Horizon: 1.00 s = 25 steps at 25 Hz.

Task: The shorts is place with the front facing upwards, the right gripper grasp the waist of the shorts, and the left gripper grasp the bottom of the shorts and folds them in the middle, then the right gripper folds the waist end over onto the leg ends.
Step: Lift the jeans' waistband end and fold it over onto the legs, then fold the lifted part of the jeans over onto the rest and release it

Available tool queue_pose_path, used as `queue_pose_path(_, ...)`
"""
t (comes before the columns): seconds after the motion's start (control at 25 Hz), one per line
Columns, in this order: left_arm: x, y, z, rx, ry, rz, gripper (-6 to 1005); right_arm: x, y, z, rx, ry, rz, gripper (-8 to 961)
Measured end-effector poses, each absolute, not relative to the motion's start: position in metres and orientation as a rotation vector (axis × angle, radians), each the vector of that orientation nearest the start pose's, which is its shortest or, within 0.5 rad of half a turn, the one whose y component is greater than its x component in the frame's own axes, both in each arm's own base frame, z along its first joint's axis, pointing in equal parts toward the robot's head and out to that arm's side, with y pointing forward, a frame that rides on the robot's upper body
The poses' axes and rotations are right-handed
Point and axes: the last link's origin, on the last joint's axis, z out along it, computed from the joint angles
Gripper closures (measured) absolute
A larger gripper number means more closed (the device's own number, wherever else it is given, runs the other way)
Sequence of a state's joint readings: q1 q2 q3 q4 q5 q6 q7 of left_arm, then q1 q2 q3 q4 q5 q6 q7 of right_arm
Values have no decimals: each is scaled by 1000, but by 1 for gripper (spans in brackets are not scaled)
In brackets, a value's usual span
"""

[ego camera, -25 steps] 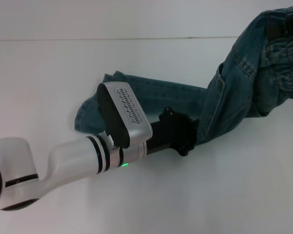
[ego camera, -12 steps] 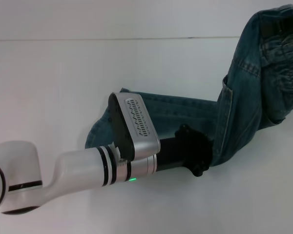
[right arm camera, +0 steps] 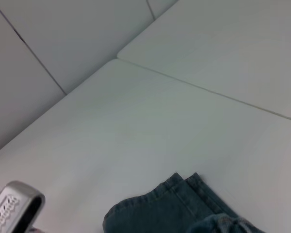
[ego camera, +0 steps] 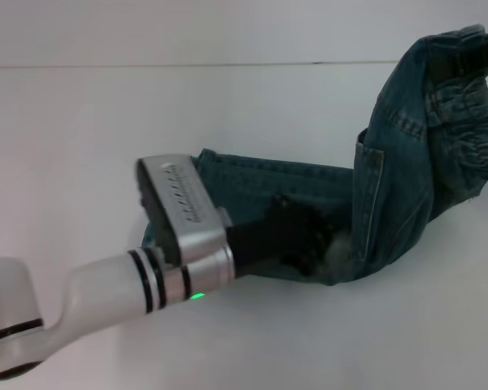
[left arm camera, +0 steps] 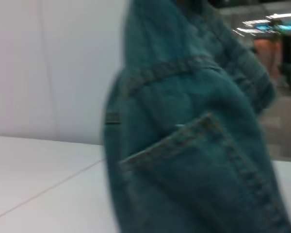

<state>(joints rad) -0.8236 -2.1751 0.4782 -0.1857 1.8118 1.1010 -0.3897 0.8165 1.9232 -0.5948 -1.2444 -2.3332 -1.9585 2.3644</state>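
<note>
The denim shorts (ego camera: 390, 162) lie partly on the white table, with their right part lifted in the air. My right gripper (ego camera: 474, 52) at the top right holds up the ruffled waist (ego camera: 472, 138), which hangs from it. The flat leg part stretches left, and the leg ends (right arm camera: 180, 184) rest on the table. My left gripper (ego camera: 307, 240), black on a silver-white wrist with a green light, lies low over the flat denim near a pale patch. In the left wrist view a stitched pocket (left arm camera: 199, 160) of the hanging denim is very close.
The white table (ego camera: 106, 122) runs wide to the left and front, with its back edge against a pale wall (ego camera: 228, 32). The left arm's silver camera housing (ego camera: 179, 211) covers the left end of the flat denim, and it also shows in the right wrist view (right arm camera: 12, 208).
My left gripper first slid right and toward me, then came back left onto the flat denim as the wrist turned. The lifted waist end drifted a little left.
</note>
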Motion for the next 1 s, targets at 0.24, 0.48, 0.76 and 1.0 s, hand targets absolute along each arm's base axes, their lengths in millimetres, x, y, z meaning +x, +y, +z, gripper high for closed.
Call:
queue_pose_path(0.24, -216, 322, -138, -2519, -312, -768, 999, 160, 380, 143, -2690, 1081, 240, 834)
queue_pose_path(0.48, -246, 339, -85, -2295, -417, -864, 999, 163, 382, 140, -2699, 1085, 241, 837)
queue_pose_path(0.76, -284, 341, -35, -1920, -542, -936, 999, 159, 388, 127, -2749, 1057, 223, 838)
queue_pose_path(1.0, -299, 334, -25, -1826, -593, -931, 999, 138, 407, 82, -2916, 978, 146, 837)
